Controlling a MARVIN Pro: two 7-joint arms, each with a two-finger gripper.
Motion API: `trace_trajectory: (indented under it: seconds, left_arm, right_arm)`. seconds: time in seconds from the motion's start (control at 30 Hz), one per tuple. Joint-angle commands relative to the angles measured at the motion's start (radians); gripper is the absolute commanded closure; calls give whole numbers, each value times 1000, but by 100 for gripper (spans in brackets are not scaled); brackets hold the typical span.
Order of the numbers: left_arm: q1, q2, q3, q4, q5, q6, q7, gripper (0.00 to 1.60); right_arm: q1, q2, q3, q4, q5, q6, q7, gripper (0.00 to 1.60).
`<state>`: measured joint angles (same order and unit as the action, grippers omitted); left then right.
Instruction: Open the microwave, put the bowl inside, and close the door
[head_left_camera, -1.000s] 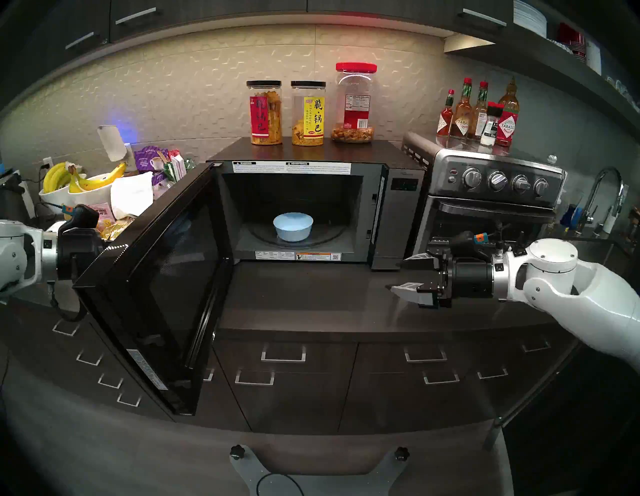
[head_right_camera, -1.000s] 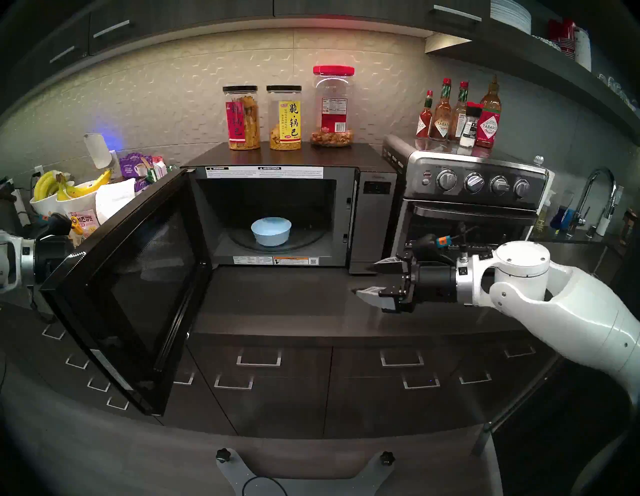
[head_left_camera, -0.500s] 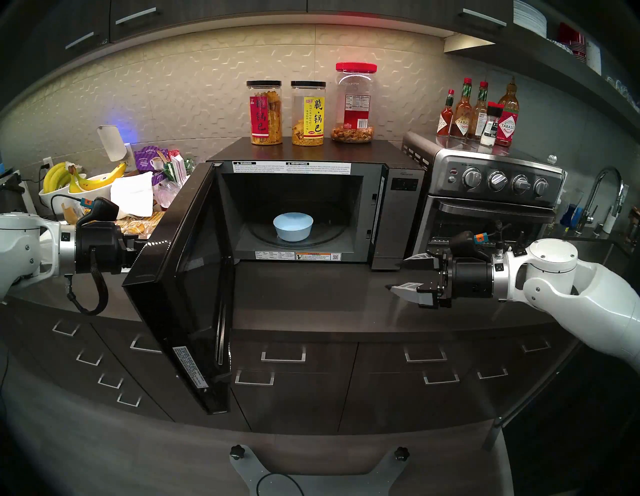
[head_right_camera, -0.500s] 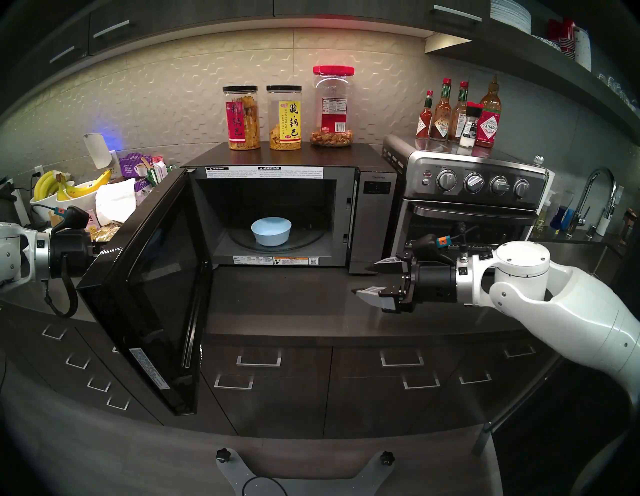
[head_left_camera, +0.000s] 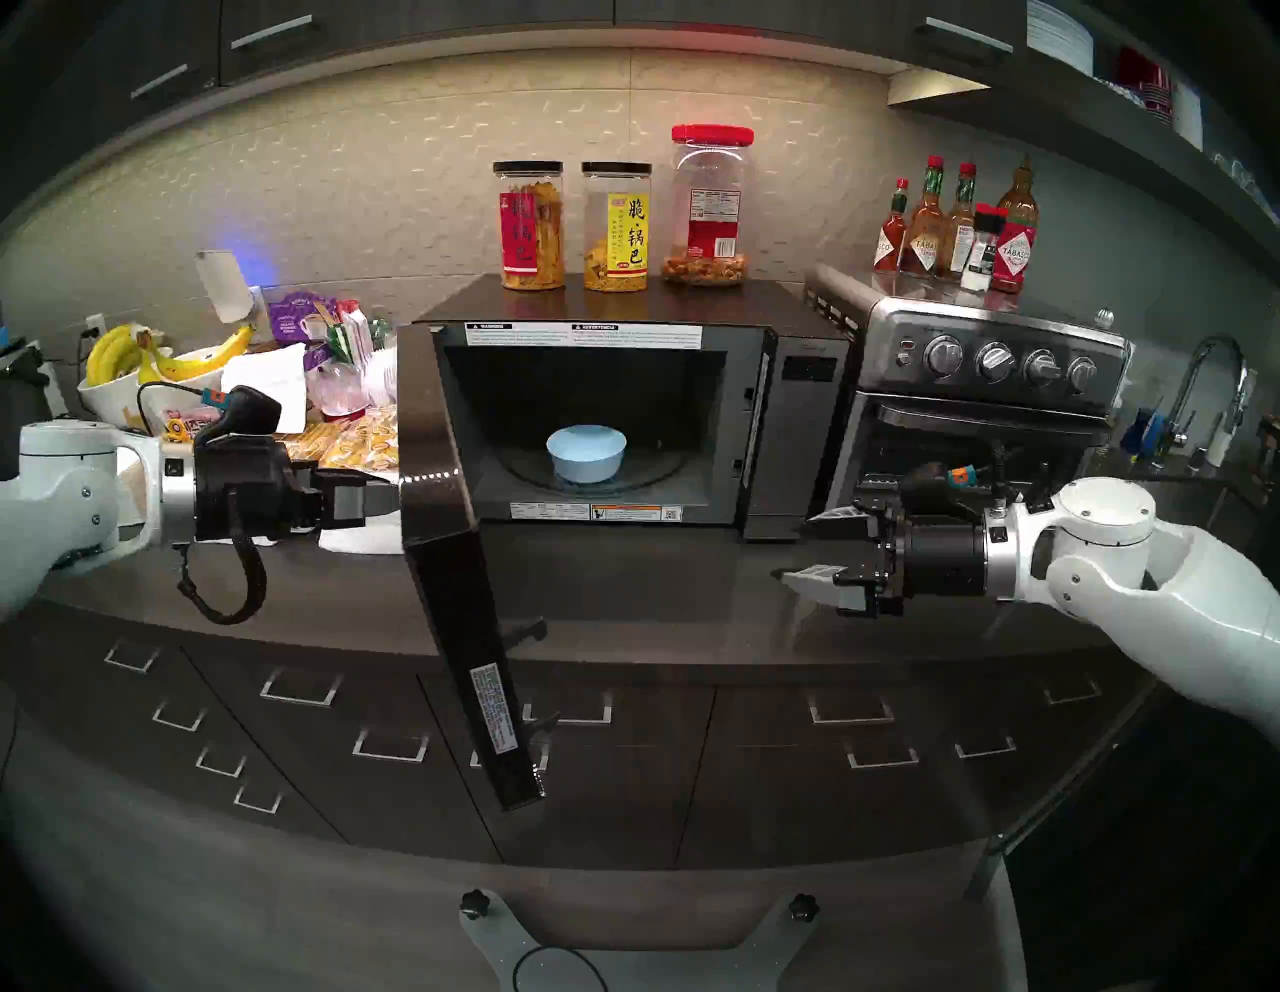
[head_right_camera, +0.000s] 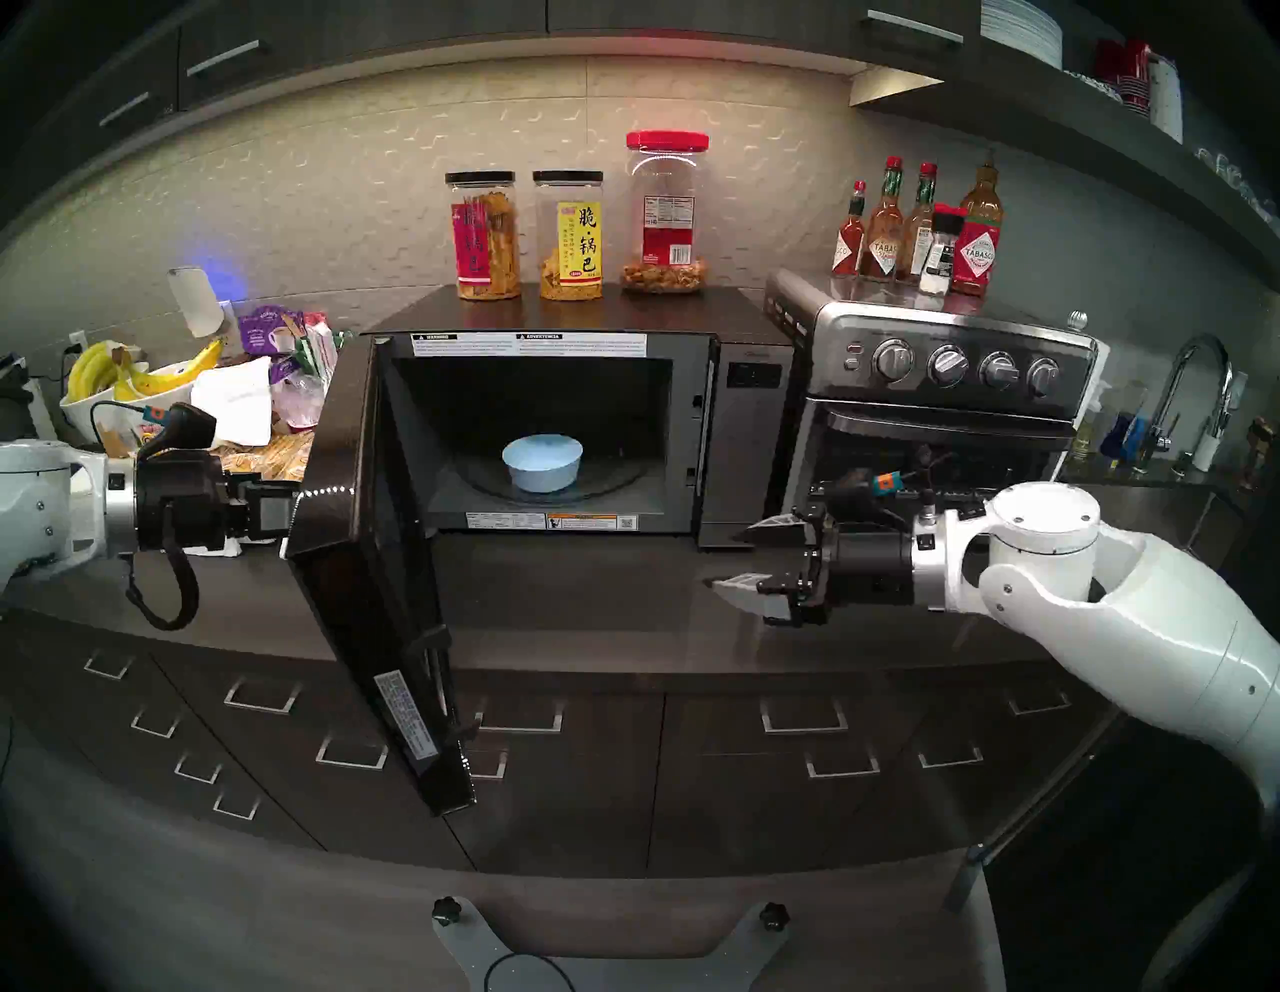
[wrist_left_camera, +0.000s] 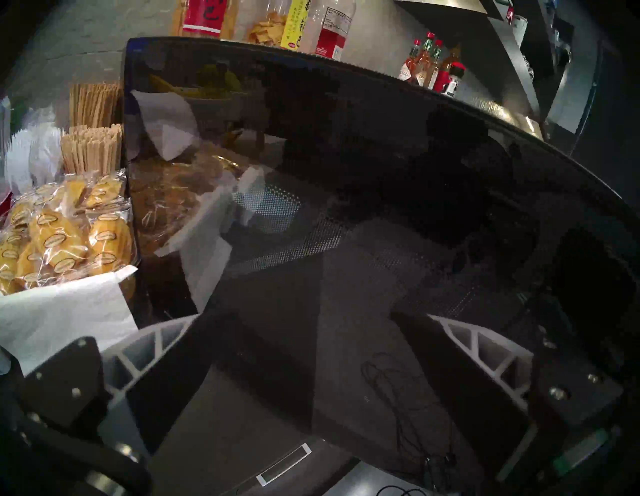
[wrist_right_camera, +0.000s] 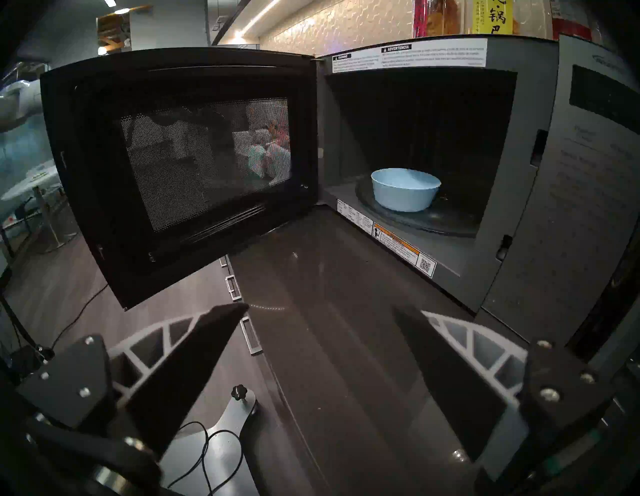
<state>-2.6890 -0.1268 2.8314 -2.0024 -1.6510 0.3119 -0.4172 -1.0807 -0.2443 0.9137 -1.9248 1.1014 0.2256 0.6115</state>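
Note:
The microwave (head_left_camera: 796, 429) stands on the counter with its cavity exposed. The light-blue bowl (head_left_camera: 586, 454) (head_right_camera: 542, 463) (wrist_right_camera: 405, 188) sits upright on the glass turntable inside. The black door (head_left_camera: 457, 554) (head_right_camera: 367, 554) (wrist_right_camera: 190, 173) stands about half open, hinged at its left, edge-on to the head views. My left gripper (head_left_camera: 384, 499) (wrist_left_camera: 301, 317) is open, its fingertips against the door's glossy outer face (wrist_left_camera: 346, 173). My right gripper (head_left_camera: 793, 547) (head_right_camera: 726, 558) (wrist_right_camera: 320, 308) hovers open and empty over the counter, in front of the control panel.
A steel toaster oven (head_left_camera: 983, 388) stands right of the microwave, sauce bottles (head_left_camera: 956, 228) on top. Three snack jars (head_left_camera: 613, 228) sit on the microwave. Left of the door lie bananas in a white bowl (head_left_camera: 152, 367) and wrapped snacks (head_left_camera: 346, 443). A faucet (head_left_camera: 1205, 388) is far right.
The door has swung from wide open to about half open. My left arm has moved right with it, pushing on its outer face. The right arm and the bowl have not moved.

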Motion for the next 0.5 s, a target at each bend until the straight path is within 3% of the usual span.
trace_trajectory:
  seconds: [0.0,0.47]
  left_arm:
    - [13,14,-32,-48,-23,-34,51,0]
    - [43,27,-60,-124,-54,-72,159,0]
  right_arm:
    - [12,1,13,-2,5,-4,0,0]
    - [12,1,12,-2,4,-4,0,0]
